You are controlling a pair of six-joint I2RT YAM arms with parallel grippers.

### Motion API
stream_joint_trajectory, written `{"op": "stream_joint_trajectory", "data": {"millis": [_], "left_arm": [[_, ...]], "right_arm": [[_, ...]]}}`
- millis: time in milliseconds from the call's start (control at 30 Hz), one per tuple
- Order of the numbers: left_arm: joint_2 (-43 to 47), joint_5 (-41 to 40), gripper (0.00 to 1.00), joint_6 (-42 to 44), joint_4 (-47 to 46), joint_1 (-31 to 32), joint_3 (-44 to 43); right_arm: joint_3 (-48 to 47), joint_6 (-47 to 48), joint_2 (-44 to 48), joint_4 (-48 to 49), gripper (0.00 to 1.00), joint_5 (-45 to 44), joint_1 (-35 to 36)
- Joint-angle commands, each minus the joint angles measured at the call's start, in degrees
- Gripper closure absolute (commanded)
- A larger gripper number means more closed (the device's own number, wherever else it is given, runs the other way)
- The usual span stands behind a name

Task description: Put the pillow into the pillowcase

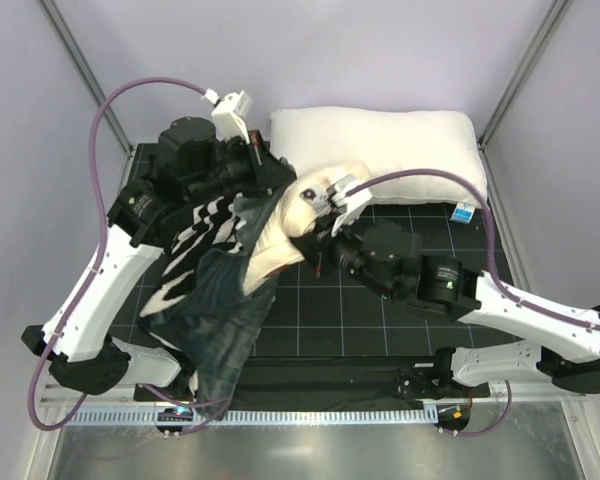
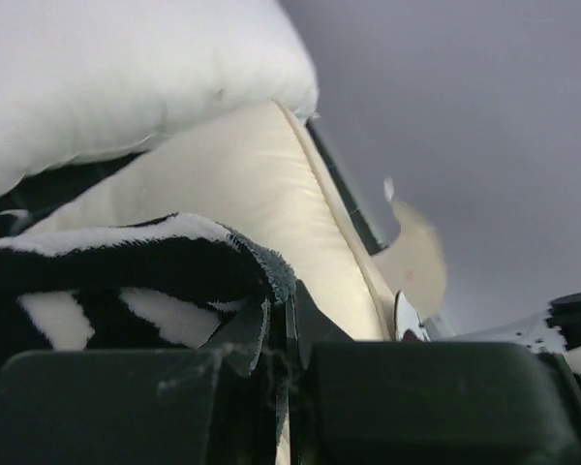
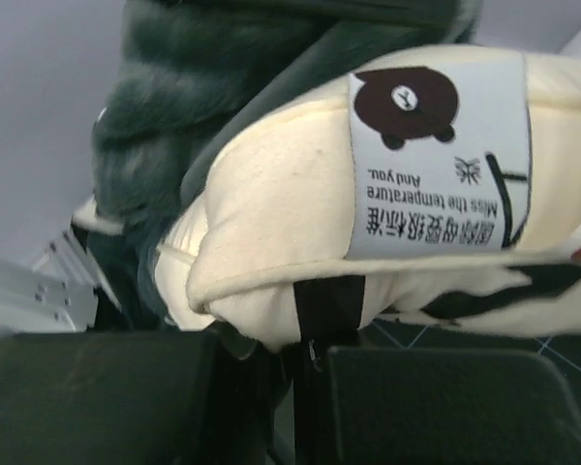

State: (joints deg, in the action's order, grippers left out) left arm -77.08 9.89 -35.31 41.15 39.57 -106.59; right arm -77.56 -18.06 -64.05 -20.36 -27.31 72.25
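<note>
The cream pillow [image 1: 285, 235] with its bear-face label [image 3: 436, 155] is held up over the mat, its lower part inside the pillowcase [image 1: 205, 290], zebra-striped on one face and dark grey on the other. My left gripper [image 1: 263, 172] is shut on the pillowcase's rim [image 2: 261, 266] at the far side of the pillow. My right gripper [image 1: 315, 245] is shut on the pillow's edge [image 3: 300, 291] near the label end. The pillow's cream side [image 2: 261, 194] shows in the middle of the left wrist view.
A larger plain white pillow [image 1: 380, 150] lies along the back of the black gridded mat [image 1: 380, 310]. A small blue-and-white box [image 1: 464, 212] sits at the mat's right back. Grey walls stand close on both sides.
</note>
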Motion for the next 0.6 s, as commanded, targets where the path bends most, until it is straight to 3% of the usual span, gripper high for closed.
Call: {"op": "stream_joint_trajectory", "data": {"millis": [0, 100, 133, 200, 367, 500, 567], "left_arm": [[2.19, -1.53, 1.0, 1.29, -4.5, 0.86, 3.18], [4.74, -4.09, 1.0, 1.12, -8.43, 0.59, 11.55], [4.92, -3.13, 1.0, 0.42, -9.93, 0.51, 15.58], [2.91, -0.5, 1.0, -1.42, -12.83, 0.51, 16.06], [-5.96, 7.07, 1.0, -4.94, -14.34, 2.17, 3.27], [-15.0, 10.58, 1.0, -8.45, -14.87, 8.05, -11.51], [-16.43, 12.6, 1.0, -10.73, -16.35, 8.59, -15.3]], "right_arm": [[4.51, 4.77, 1.38, 6.29, 0.96, 24.1, 0.88], [6.28, 5.94, 2.44, 5.34, 0.96, 21.1, 0.79], [4.19, 6.02, 2.61, 3.76, 0.96, 13.85, 0.88], [1.55, 6.64, 3.58, -0.36, 0.96, 8.26, 0.79], [-10.32, 13.04, 6.13, -7.32, 0.96, -5.8, 0.7], [-19.45, 17.8, 7.02, -7.84, 0.96, -3.46, 0.7], [-29.8, 20.43, 1.93, -14.31, 0.96, -0.31, 0.7]]}}
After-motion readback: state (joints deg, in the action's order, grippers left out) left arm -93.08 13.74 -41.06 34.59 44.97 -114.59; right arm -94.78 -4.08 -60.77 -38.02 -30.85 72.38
